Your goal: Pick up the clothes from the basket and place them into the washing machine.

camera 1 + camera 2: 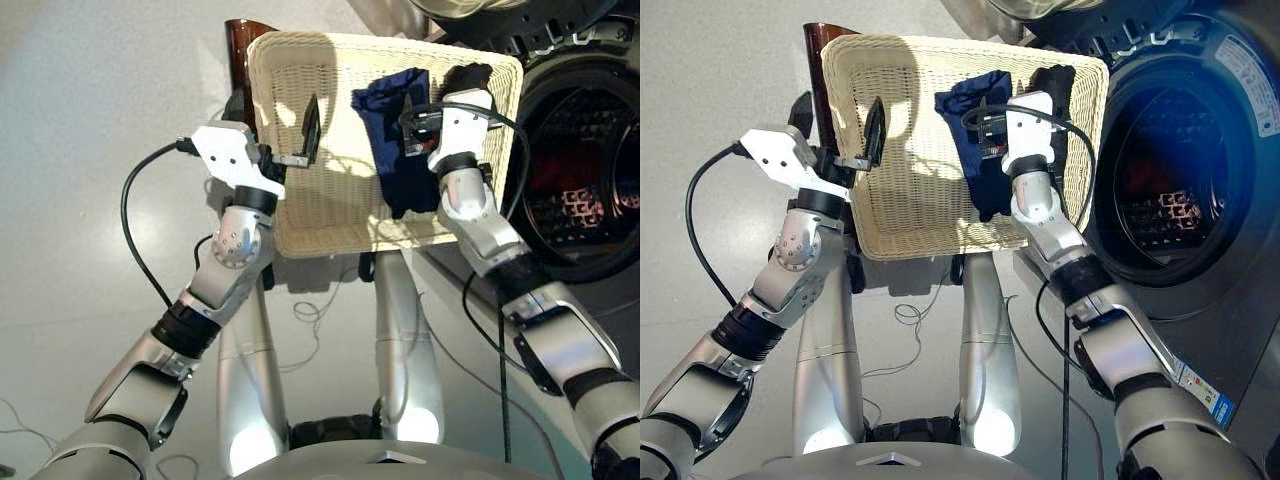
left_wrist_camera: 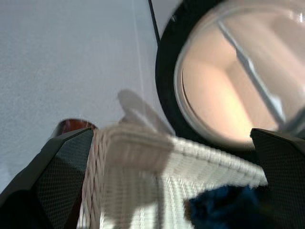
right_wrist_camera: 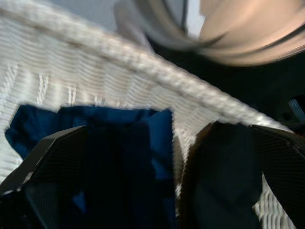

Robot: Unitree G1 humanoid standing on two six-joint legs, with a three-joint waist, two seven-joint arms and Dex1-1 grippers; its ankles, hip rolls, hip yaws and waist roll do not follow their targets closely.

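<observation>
Right pincer (image 3: 157,191) open over navy bundle (image 1: 400,140), centre frame | left pincer (image 1: 310,130) open, empty | risk: you snag black bundle (image 1: 470,75) or basket (image 1: 330,215) weave too.

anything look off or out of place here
Nothing stands out. The navy bundle and black bundle lie inside the cream basket, something red shows in the washing machine drum, and its door is open. Nothing lies spilled on the floor.

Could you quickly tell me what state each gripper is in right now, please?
Left gripper: open, empty, above the basket.
Right gripper: open, holding nothing, over the navy blue bundle.
</observation>
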